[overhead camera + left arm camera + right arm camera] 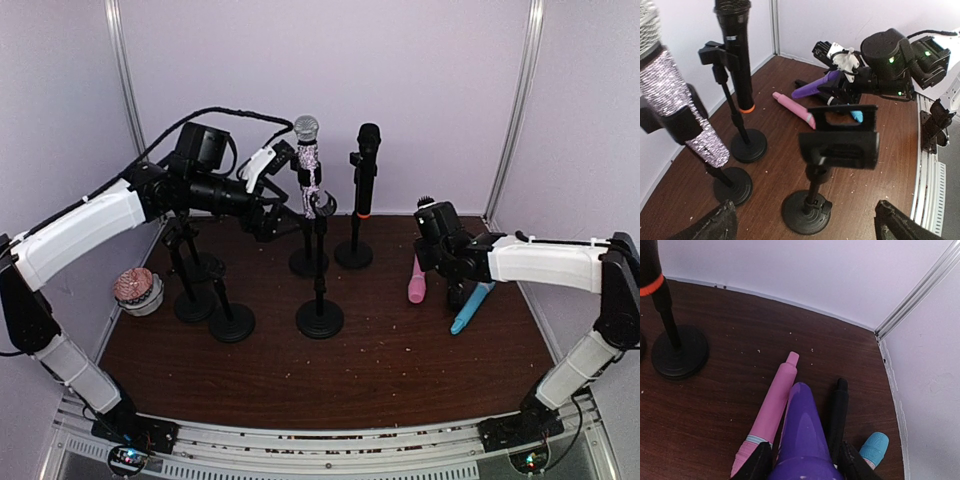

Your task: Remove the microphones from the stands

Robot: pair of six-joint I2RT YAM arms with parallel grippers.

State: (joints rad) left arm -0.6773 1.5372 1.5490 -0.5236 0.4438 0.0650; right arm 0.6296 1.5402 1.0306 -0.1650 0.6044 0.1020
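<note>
Far left of the black microphone (pixel 367 165), a round pinkish thing (pixel 137 287) sits by the left wall. Two stands (pixel 232 322) are beside it, their tops hidden under my arm. My left gripper (pixel 285 190) hangs just left of the glitter microphone (pixel 308 170), jaws spread wide with nothing between them. From the wrist, my fingers (pixel 900 225) frame an empty clip (pixel 840 142).

The glitter microphone stands immediately left of the black microphone, slightly tilted and seated in a stand's clip. It has a silver mesh ball head over a body crusted in sparkling sequins. The black microphone is matte and upright in its holder, with an orange ring at its foot.

The stands are thin black poles on round disc bases, crowded left of it. In front of it the dark wood-grain table (pixel 400 370), speckled with crumbs, lies open to the near edge. The pale back wall is close behind.

Right of the black microphone a smooth pink microphone (pixel 417 282) lies flat. My right gripper (pixel 805 467) is clamped on a glossy purple microphone (pixel 800 425), with a slim black handle (pixel 837 410) beside it. A blue microphone (pixel 472 308) lies farthest right, near the side wall.
</note>
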